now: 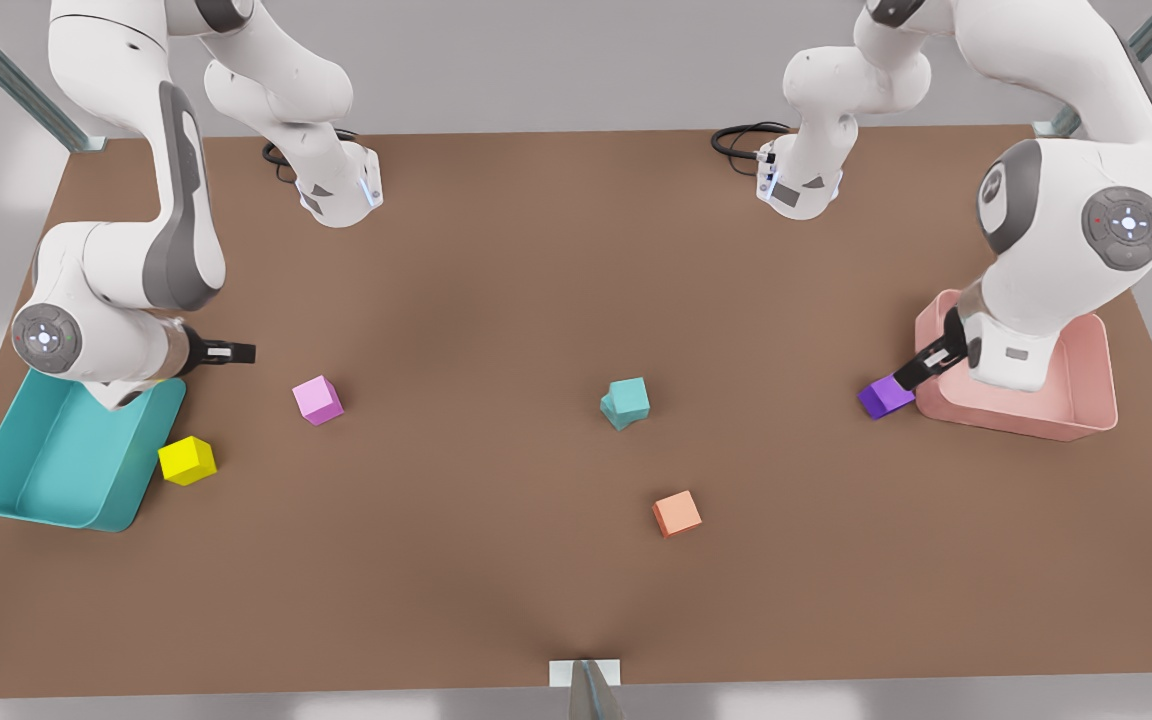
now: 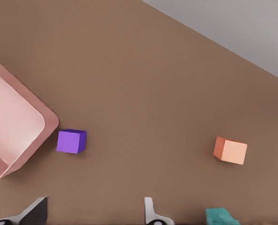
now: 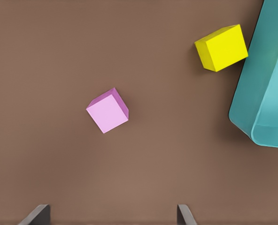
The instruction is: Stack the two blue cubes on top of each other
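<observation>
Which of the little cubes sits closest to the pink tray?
The purple cube, right beside the pink tray. The orange, teal, pink and yellow cubes lie farther off.

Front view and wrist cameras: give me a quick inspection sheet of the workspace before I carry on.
Surface: brown table, no marks seen.
Job's things: two blue cubes stacked mid-table, upper one twisted askew.
Clutter: pink cube, yellow cube, orange cube, purple cube; teal bin, pink bin.
Grippers: left gripper open, near purple cube; right gripper open, near the teal bin.
Cables: black cables looped at both arm bases.
Surroundings: grey walls, metal struts.
</observation>
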Controlling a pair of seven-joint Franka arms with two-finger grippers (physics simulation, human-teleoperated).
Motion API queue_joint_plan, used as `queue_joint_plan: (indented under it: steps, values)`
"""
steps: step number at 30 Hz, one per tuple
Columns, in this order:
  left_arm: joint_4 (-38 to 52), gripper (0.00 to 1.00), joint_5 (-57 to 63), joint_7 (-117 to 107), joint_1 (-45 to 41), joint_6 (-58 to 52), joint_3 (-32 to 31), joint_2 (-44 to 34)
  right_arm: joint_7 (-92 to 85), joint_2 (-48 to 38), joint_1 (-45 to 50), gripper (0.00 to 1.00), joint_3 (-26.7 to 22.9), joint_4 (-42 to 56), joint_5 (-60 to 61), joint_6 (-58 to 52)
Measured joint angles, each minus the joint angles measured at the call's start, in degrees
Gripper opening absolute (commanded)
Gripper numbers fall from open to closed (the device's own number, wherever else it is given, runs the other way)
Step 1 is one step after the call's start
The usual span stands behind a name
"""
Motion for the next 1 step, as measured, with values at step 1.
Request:
queue_joint_plan:
  steps: [1]
  values:
    - [0.26, 1.00, -0.87, 1.98, -0.48, 0.38, 0.31, -0.09, -0.05, 0.02, 0.04, 1.00, 0.00, 0.00, 0.02, 0.00]
